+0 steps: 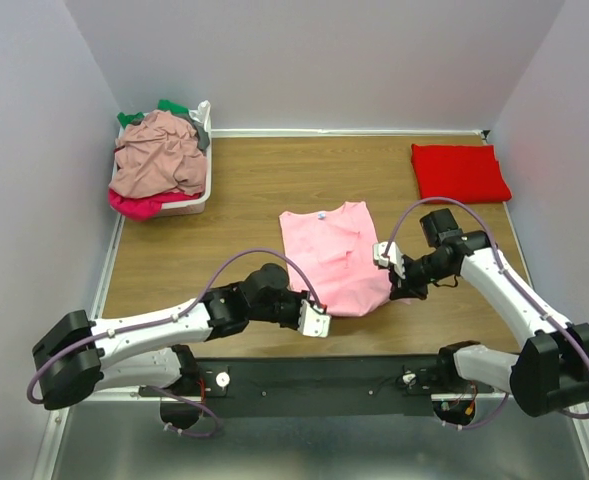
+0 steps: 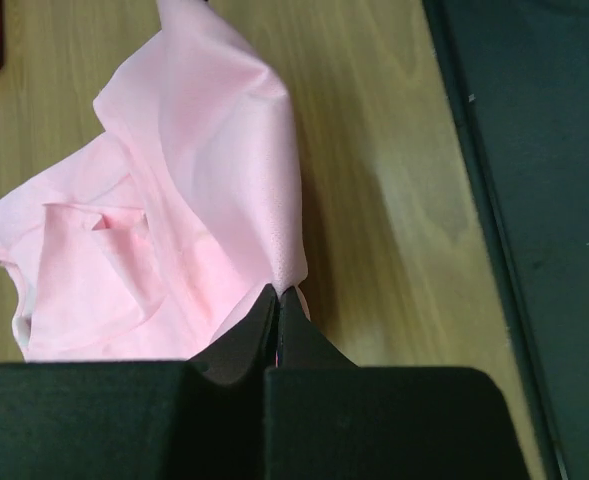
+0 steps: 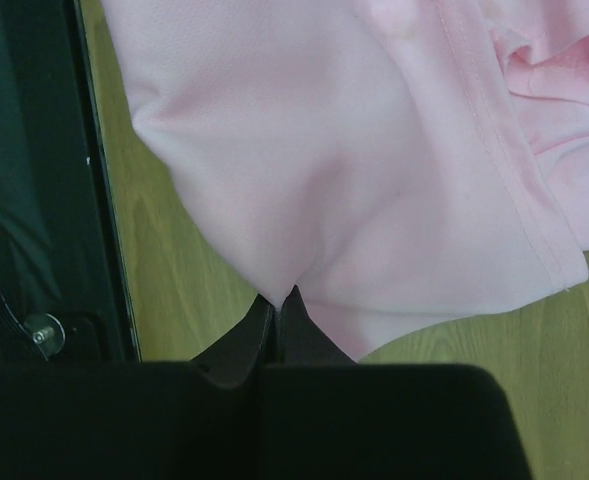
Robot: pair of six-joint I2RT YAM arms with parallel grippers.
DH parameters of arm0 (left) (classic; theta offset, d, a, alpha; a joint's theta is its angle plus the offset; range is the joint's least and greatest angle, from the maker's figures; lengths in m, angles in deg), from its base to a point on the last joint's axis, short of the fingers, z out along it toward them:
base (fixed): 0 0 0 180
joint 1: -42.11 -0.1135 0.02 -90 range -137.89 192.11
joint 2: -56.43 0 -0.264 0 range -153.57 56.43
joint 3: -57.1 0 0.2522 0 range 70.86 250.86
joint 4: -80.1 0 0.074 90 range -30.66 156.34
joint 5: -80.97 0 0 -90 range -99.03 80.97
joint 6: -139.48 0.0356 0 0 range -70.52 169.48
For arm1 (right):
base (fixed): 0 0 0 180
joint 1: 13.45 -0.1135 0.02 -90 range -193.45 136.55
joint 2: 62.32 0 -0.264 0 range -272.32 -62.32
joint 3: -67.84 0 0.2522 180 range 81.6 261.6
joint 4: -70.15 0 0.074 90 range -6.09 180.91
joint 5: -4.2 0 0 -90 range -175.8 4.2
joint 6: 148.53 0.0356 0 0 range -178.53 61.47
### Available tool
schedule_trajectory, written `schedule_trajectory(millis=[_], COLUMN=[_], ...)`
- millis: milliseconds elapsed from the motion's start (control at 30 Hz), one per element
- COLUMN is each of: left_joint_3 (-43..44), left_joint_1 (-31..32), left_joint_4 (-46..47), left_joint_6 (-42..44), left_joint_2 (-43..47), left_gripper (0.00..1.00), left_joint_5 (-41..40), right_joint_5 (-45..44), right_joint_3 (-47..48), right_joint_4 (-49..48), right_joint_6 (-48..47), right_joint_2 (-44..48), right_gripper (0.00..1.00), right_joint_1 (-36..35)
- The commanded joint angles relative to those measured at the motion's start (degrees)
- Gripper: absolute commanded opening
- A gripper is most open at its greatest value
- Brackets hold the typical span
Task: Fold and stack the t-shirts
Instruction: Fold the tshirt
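A light pink t-shirt (image 1: pixel 334 250) lies partly folded in the middle of the wooden table, its neck label toward the back. My left gripper (image 2: pixel 277 292) is shut on the shirt's near left corner, which rises in a peak from the jaws (image 1: pixel 321 312). My right gripper (image 3: pixel 277 293) is shut on the near right edge of the same shirt (image 1: pixel 391 288), the cloth (image 3: pixel 374 150) draping away from its tips. A bright red t-shirt (image 1: pixel 460 172) lies folded at the back right.
A white basket (image 1: pixel 210 172) at the back left holds a heap of dusty rose (image 1: pixel 159 160), magenta and green shirts. The black base plate (image 1: pixel 324 385) runs along the near table edge. Walls close in on three sides.
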Motion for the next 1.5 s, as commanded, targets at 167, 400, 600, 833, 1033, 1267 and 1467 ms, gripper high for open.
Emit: schedule_trajectory(millis=[167,400,600,833,1033,1267,1467], left_joint_3=[0.88,0.97,1.14,7.46,11.87,14.59,20.38], left_joint_1=[2.64,0.45,-17.82,-30.14,-32.34,-32.7,-33.39], left_joint_4=[-3.96,-0.9,10.53,16.6,16.34,18.89,19.07], left_joint_6=[-6.51,-0.89,3.15,2.11,1.39,1.48,-0.88], left_joint_2=[5.52,7.81,-0.86,-18.09,-24.35,-28.84,-34.81], left_gripper=[0.0,0.0,0.0,0.0,0.0,0.0,0.0], left_joint_5=[-3.94,-14.57,-10.64,-7.9,-8.87,-10.18,-16.14], right_joint_5=[-0.51,-1.91,2.21,4.95,2.66,0.29,-3.22], right_joint_3=[4.42,20.82,41.3,63.89,73.95,71.85,69.3], right_joint_4=[3.85,0.44,-2.04,-4.66,-5.64,-10.81,-15.3], right_joint_6=[-3.04,1.96,6.19,13.65,18.67,23.41,29.46], right_joint_2=[-0.04,-10.05,-32.59,-56.78,-66.22,-66.14,-65.08], right_gripper=[0.0,0.0,0.0,0.0,0.0,0.0,0.0], right_joint_1=[-0.21,-0.21,-0.39,-1.0,-1.09,-1.09,-1.09])
